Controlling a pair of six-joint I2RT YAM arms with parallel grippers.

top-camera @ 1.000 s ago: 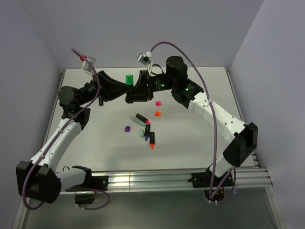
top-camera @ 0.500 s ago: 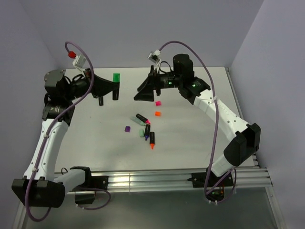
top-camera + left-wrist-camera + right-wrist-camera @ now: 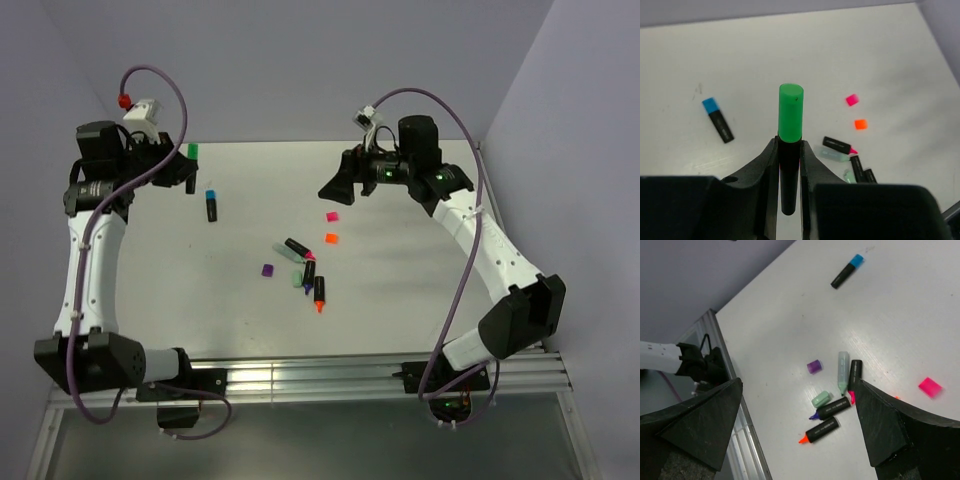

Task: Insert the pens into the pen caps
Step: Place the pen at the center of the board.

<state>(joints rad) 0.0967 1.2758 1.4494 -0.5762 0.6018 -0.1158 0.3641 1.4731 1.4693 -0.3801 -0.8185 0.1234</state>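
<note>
While left fingers (image 3: 762,165) clamp green-capped pen (image 3: 790,125), right fingers (image 3: 705,415) gape wide, empty; blue-capped pen (image 3: 718,120) lies apart on table (image 3: 840,50).

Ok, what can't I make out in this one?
- Top view: how the left gripper holds the green-capped pen. It is too small and dark to tell.
- Left wrist view: the pile of pens is partly cut off by that gripper's body.
- Right wrist view: the orange cube is almost wholly behind a finger of the right gripper.
</note>
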